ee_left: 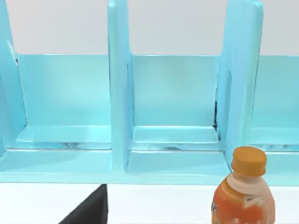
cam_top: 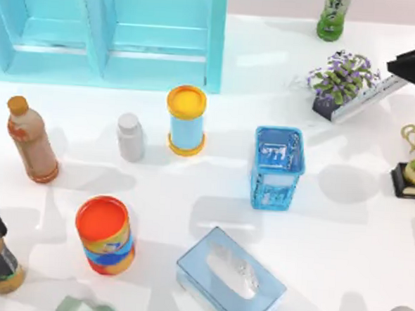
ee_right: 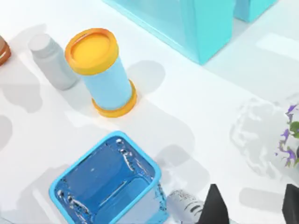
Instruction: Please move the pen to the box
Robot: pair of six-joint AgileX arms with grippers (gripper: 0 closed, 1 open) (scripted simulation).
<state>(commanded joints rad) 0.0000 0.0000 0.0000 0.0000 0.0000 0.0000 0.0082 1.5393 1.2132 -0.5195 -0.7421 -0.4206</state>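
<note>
Crowding box (cam_top: 278, 167): canisters, tissue holder.

The white table (cam_top: 344, 227) is carrying a blue basket (cam_top: 278, 167) near its middle. Left of the basket a blue canister (cam_top: 186, 120), a grey bottle (cam_top: 130, 137) and a tea bottle (cam_top: 32, 140) are standing. A tissue box (cam_top: 230, 277) (clear blue) is lying just in front of the basket, an orange-lidded can (cam_top: 105, 234) farther left.

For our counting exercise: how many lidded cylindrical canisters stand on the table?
2: a blue canister beside the white bottle, and a red-topped canister toward the table's left.
</note>
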